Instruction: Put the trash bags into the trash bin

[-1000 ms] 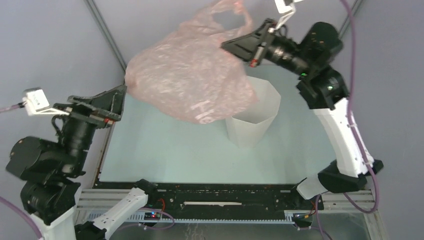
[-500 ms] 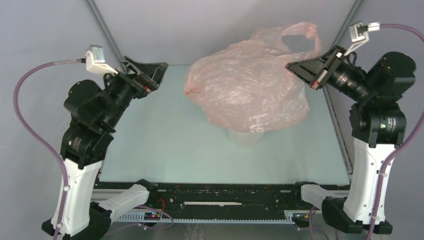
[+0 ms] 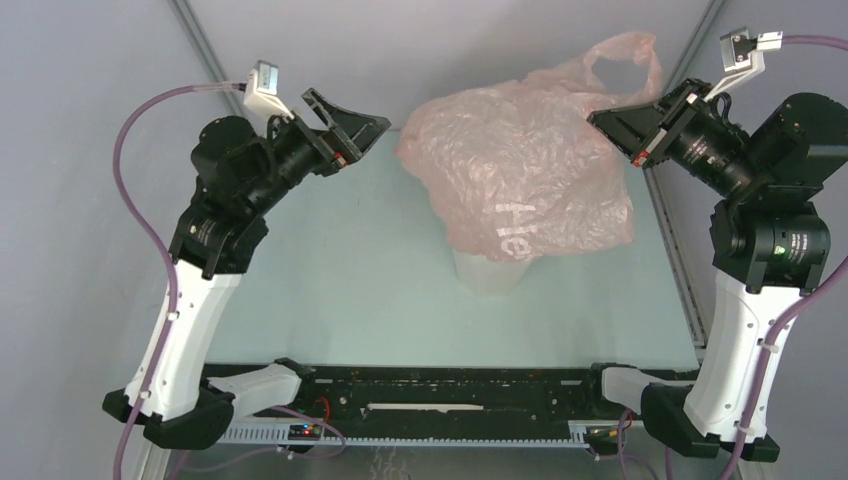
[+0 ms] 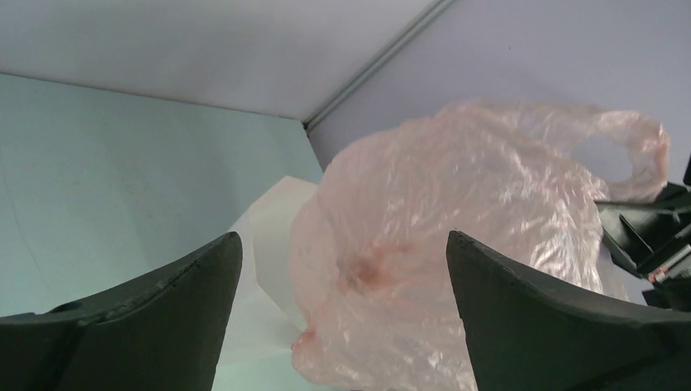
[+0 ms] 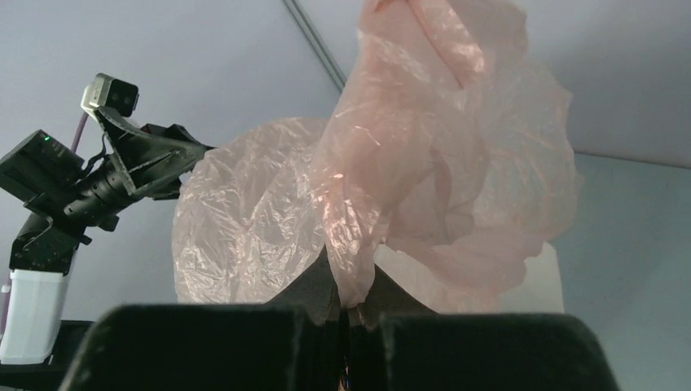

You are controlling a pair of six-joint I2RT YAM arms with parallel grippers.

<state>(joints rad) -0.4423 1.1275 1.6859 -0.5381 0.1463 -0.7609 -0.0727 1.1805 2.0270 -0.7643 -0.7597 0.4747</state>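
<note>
**Bag hanging over the bin, left arm closing in**

I have the bag [image 3: 520,190] up off the tabletop [image 3: 320,290], pinched by its upper film in the right jaws. On the right wrist view those jaws are pressed together on a twisted strip of pink plastic. The bag balloons out to the left of the grip, one handle loop standing up behind it.

The bin [image 3: 490,276] stands mid-tabletop, directly under the bag. The bag's belly drapes across its mouth, so from above I see only the lower wall. I cannot tell whether any film is inside the rim. On the left wrist view a pale slice of bin wall shows beside the bag's left bulge.

The left jaws stand wide apart and hold nothing. They point at the bag's left edge, near it but not touching.

Around the scene are grey walls, a slanted frame strut [image 3: 205,50] at back left, and a purple cable [image 3: 135,140] looping off the left arm [image 3: 230,210].

Compared with a second ago, the bag has swung from left of the bin to over it, hiding the rim that showed then. The left arm has dipped and reached in from the far left edge. The right arm has pulled back to the right.
</note>
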